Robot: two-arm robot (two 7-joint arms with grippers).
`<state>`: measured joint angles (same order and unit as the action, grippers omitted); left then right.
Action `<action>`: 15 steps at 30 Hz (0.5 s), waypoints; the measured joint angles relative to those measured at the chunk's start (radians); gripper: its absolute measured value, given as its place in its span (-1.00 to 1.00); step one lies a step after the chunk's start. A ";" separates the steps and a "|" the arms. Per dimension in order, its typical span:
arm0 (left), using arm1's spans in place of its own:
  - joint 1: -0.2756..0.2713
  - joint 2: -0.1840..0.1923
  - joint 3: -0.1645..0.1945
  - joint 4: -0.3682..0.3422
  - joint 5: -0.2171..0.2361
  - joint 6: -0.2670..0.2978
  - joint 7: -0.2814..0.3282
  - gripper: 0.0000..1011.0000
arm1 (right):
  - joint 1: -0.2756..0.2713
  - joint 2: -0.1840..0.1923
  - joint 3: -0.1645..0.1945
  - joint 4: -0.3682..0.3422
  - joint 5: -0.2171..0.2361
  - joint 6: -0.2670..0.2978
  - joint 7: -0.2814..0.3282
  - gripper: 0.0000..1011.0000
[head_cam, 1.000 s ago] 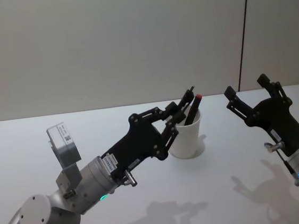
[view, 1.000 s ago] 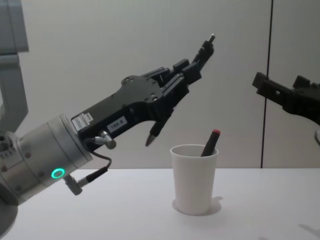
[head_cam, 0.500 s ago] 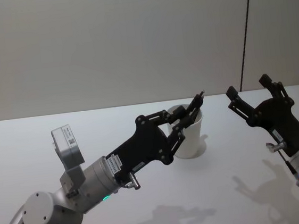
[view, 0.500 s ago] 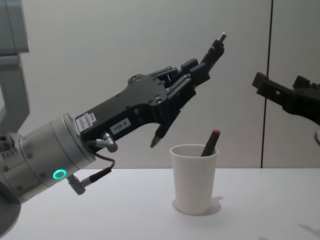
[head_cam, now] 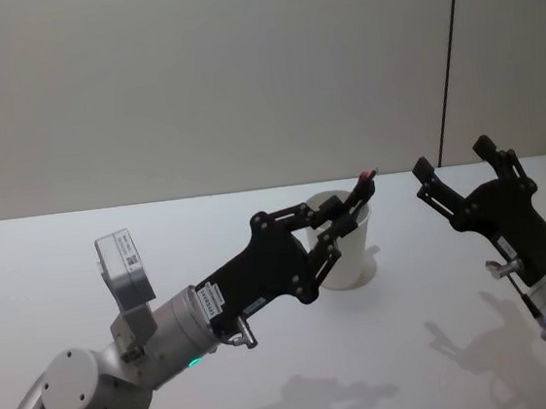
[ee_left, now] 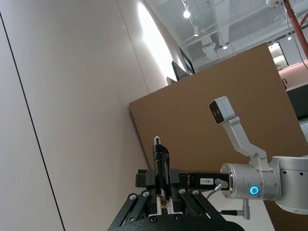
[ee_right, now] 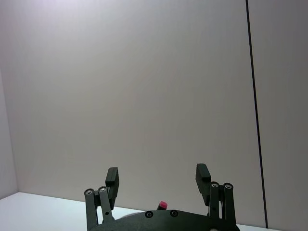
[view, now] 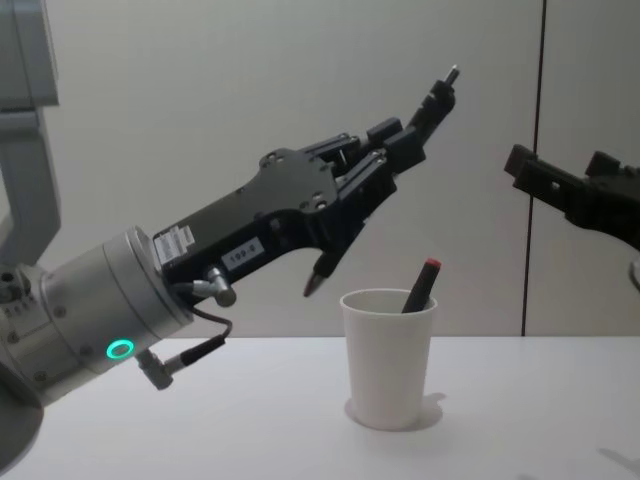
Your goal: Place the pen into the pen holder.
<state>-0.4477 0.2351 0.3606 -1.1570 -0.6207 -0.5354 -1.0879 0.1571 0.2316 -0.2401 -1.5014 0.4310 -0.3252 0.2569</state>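
Jaws (L) grip pen point(view: 430, 103) mid-shaft, tip nr pen holder point(view: 388, 350).

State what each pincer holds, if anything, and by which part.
The left pincer grips a black pen around its middle, with both ends sticking out. The right pincer is open and holds nothing.
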 joint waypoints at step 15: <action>-0.001 0.000 0.001 0.001 0.000 -0.001 -0.006 -0.66 | -0.003 0.001 0.000 -0.001 0.007 -0.002 0.013 0.98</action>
<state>-0.4489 0.2351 0.3614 -1.1556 -0.6210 -0.5360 -1.0941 0.1538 0.2324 -0.2399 -1.5024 0.4381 -0.3271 0.2696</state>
